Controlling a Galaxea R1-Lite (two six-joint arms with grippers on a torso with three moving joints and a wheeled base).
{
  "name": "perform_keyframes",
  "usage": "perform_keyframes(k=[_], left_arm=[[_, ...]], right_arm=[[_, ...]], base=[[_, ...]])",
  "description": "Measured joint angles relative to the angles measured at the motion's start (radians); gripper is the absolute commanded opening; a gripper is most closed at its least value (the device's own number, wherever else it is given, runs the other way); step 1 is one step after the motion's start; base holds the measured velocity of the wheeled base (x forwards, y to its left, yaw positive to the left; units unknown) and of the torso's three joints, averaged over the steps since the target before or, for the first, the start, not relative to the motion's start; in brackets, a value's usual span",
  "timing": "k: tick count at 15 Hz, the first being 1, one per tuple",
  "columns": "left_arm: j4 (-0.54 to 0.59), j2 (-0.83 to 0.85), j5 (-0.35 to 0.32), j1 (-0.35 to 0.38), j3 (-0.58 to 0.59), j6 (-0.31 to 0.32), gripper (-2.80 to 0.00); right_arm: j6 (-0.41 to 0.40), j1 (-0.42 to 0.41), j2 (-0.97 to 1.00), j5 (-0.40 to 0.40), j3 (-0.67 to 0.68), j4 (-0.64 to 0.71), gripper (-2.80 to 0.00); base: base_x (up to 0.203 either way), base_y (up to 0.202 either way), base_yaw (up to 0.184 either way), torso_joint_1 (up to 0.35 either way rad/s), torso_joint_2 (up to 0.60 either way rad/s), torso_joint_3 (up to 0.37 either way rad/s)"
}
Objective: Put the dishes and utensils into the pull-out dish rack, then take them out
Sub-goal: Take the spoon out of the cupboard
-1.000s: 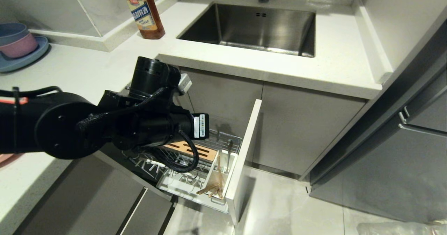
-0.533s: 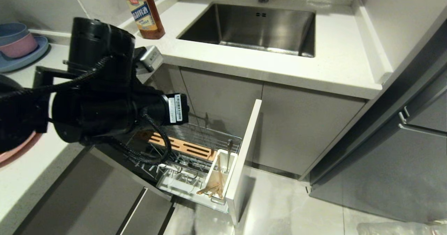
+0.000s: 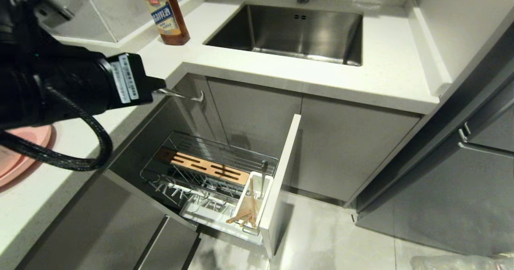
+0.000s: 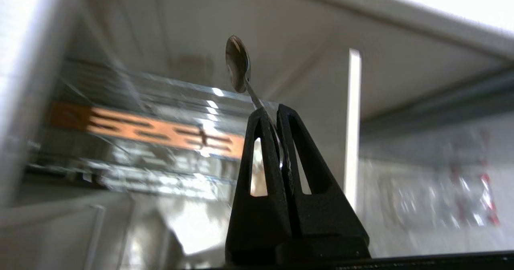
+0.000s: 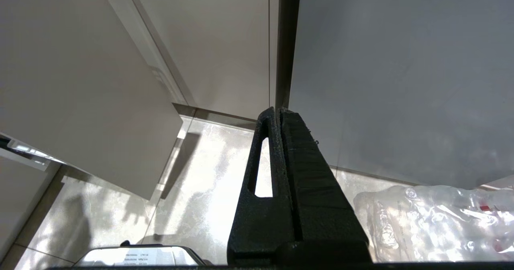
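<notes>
Clenched on the slim metal spoon, the left gripper hangs above the counter's front corner, over the open cabinet bay; the spoon's handle is pinched between the two black fingers and its bowl sticks out past their tips, seen in the head view as a thin bright rod pointing toward the cabinet fronts. Nearest the robot, at the counter's left edge, part of one pink oval plate lies flat on the white countertop. Below, the pull-out dish rack stands drawn out over the pale tiled floor, its narrow grey door front on the outer end; inside are one slotted wooden block along the far side of the wire basket and one white utensil cup against the door front, holding a pair of light-wood chopsticks that lean, plus one upright dark-tipped utensil I cannot identify. Farther back, one steel sink is set into the countertop, and one brown sauce bottle stands at the sink's left front corner. The right gripper hangs low beside grey cabinet fronts, pinched together on nothing, with crumpled clear plastic on the floor near it.
</notes>
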Motion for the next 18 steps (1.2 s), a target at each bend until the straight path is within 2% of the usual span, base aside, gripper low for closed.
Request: perform_keyframes(k=[3, 6, 9, 15, 18], left_arm=[[0.0, -0.052, 0.067, 0.036, -0.031, 0.037, -2.8], [0.001, -0.081, 0.075, 0.118, -0.066, 0.058, -2.8], [0.001, -0.091, 0.075, 0.234, -0.109, 0.065, -2.8], [0.0, -0.062, 0.077, 0.509, -0.18, 0.105, -2.8], [0.014, -0.013, 0.112, 0.632, -0.214, 0.133, -2.8]], right_arm=[[0.0, 0.0, 0.0, 0.0, 0.0, 0.0, -2.8], [0.0, 0.0, 0.0, 0.0, 0.0, 0.0, -2.8], [0.0, 0.0, 0.0, 0.0, 0.0, 0.0, -2.8], [0.0, 0.0, 0.0, 0.0, 0.0, 0.0, -2.8], [0.0, 0.0, 0.0, 0.0, 0.0, 0.0, -2.8]], base=[[0.0, 0.0, 0.0, 0.0, 0.0, 0.0], [0.0, 0.0, 0.0, 0.0, 0.0, 0.0], [0.0, 0.0, 0.0, 0.0, 0.0, 0.0], [0.0, 0.0, 0.0, 0.0, 0.0, 0.0], [0.0, 0.0, 0.0, 0.0, 0.0, 0.0]])
